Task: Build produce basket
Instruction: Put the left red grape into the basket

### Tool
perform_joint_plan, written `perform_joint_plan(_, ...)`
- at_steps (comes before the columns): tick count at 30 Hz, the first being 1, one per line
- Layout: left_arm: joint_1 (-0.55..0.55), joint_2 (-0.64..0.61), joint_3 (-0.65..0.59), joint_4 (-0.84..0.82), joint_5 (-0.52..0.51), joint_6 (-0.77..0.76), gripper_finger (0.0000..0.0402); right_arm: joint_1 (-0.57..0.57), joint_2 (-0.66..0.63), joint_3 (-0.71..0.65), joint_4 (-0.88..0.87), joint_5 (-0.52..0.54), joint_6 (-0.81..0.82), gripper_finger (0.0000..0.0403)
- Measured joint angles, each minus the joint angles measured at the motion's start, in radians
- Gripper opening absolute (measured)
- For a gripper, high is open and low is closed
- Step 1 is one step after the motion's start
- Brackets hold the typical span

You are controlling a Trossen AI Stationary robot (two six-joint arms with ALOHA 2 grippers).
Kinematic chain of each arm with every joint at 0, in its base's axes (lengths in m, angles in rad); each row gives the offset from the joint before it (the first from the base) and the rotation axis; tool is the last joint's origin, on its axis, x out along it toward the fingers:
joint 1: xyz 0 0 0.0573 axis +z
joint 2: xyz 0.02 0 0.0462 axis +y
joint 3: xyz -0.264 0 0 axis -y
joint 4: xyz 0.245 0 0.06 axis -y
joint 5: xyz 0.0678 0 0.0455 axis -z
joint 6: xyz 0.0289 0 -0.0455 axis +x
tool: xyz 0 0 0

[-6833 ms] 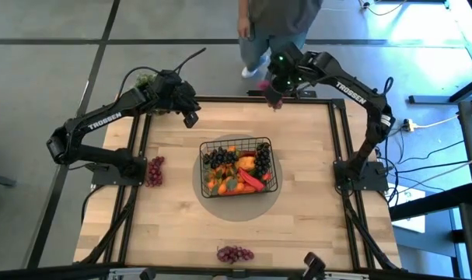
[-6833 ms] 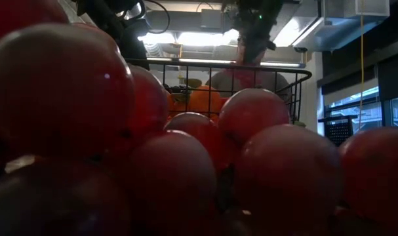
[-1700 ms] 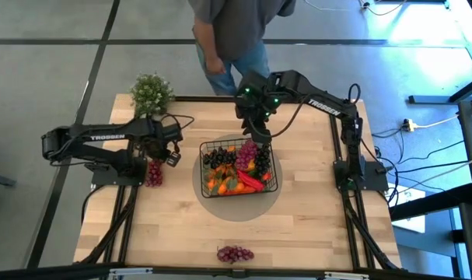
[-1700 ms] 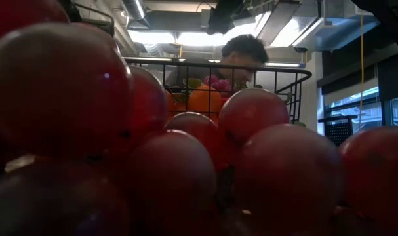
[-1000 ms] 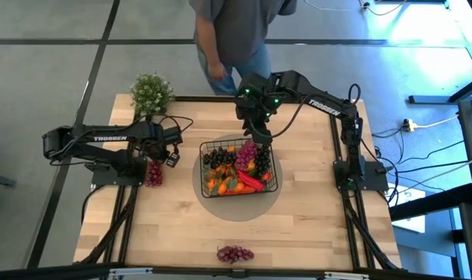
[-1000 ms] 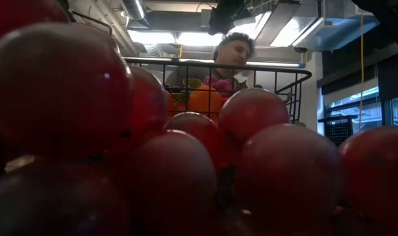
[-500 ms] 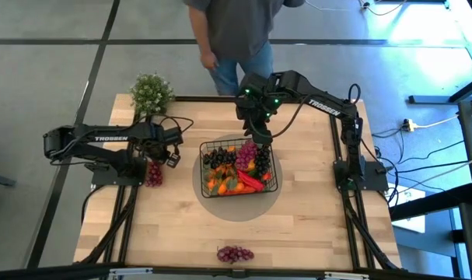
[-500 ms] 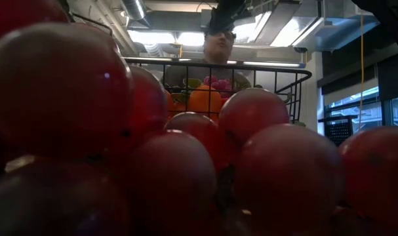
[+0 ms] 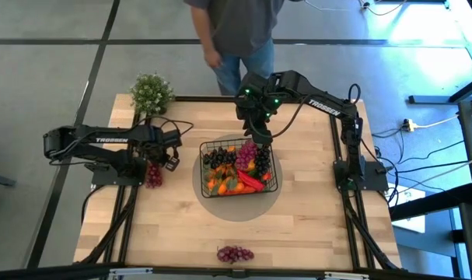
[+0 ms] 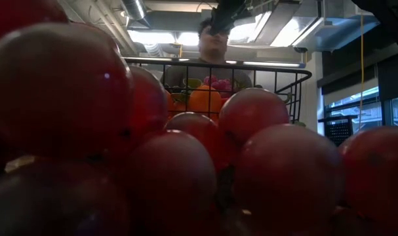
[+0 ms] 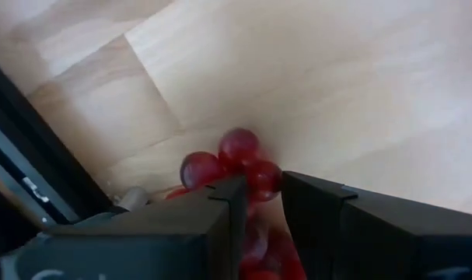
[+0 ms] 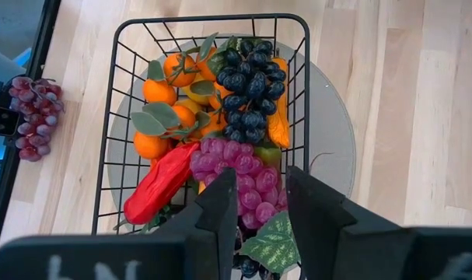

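Observation:
The black wire basket (image 9: 268,165) stands mid-table on a grey round mat and holds oranges, dark grapes, a red pepper and a pink grape bunch (image 12: 243,175). My right gripper (image 9: 256,136) hangs slightly open over the basket's far side, above the pink bunch, and touches nothing; it also shows in its wrist view (image 12: 260,183). My left gripper (image 9: 167,161) is low at the table's left edge, part open around grapes of a red bunch (image 9: 153,173). Another red grape bunch (image 9: 234,253) lies at the near edge and fills the low view (image 10: 185,164). My left gripper has grapes (image 11: 255,180) of the red bunch between its two part-open fingers, at the bunch's end toward the basket. The fingers point nearly straight down. The bunch lies on the table beside the dark frame rail.
A leafy potted plant (image 9: 150,92) stands at the far left corner. A person (image 9: 236,31) stands just beyond the far edge, behind the basket in the low view (image 10: 212,39). Dark frame rails (image 9: 134,194) run along the table's left and right sides. Bare wood lies near and right of the basket.
Both arms have moved a good way. The person beyond the far edge has shifted a little toward the table's left.

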Motion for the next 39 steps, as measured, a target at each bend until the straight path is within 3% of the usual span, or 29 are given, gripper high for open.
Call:
perform_joint_plan(13,0.0,0.0,0.051,-0.04,-0.002,0.356,0.0074,0.0,0.0,0.0,0.0,0.0,-0.002,0.01)
perform_joint_plan(39,-0.066,0.0,0.039,-0.064,-0.074,0.28,0.0074,0.0,0.0,0.0,0.0,0.0,-0.002,0.01)
